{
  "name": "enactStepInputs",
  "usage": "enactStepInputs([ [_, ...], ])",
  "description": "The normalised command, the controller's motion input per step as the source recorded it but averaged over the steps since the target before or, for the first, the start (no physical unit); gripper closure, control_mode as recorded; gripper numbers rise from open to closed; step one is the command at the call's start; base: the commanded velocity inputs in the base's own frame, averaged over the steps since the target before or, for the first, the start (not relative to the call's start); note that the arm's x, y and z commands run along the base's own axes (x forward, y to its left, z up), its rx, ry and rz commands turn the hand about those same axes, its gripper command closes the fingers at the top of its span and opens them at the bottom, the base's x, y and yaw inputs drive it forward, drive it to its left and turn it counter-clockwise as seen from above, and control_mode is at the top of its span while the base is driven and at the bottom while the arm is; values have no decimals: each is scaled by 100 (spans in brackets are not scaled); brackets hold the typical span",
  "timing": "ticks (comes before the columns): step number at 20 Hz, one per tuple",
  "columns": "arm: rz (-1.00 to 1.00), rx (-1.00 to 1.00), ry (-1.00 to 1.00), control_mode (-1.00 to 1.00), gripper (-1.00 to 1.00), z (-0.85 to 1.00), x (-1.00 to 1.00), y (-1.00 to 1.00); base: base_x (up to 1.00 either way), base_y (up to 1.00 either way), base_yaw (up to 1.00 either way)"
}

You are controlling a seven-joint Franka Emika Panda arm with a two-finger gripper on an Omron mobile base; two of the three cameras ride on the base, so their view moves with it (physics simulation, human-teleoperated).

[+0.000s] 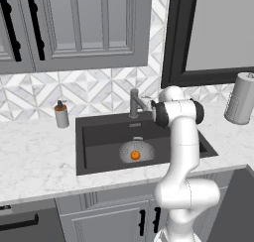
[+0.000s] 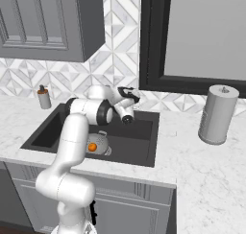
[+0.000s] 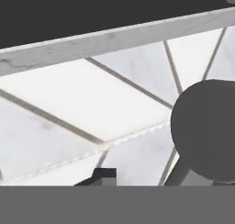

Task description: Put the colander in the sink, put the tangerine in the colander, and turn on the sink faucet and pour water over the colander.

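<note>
The dark grey sink (image 1: 94,132) is set into the white marble counter. The silver colander (image 1: 140,148) stands in the basin near its front, with the orange tangerine (image 1: 135,155) inside it. From the right base view the tangerine (image 2: 92,146) and colander (image 2: 102,147) peek out beside my arm. At the back rim stands the sink faucet (image 1: 134,103). My gripper (image 1: 149,105) is right up against it, at spout height. In the hand view the faucet (image 3: 206,136) looms as a dark round shape at right, beside one fingertip (image 3: 103,175). How the jaws stand is unclear. No water shows.
A pump-top soap bottle (image 1: 61,115) stands on the counter left of the sink. A paper towel roll (image 1: 241,98) stands at the far right. Grey wall cabinets (image 1: 74,28) hang above, and a dark-framed window (image 1: 208,32) is to the right of the faucet.
</note>
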Motion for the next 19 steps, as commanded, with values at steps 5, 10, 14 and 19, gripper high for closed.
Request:
enactStepInputs([
  [5, -11, 11, 10, -100, 100, -36, 43, -100, 0, 0, 0],
  [10, -8, 15, 8, -100, 100, -30, 34, -100, 0, 0, 0],
  [14, 0, 38, 0, -100, 100, 48, 0, -100, 0, 0, 0],
  [19, 0, 42, 0, -100, 100, 83, -7, -100, 0, 0, 0],
])
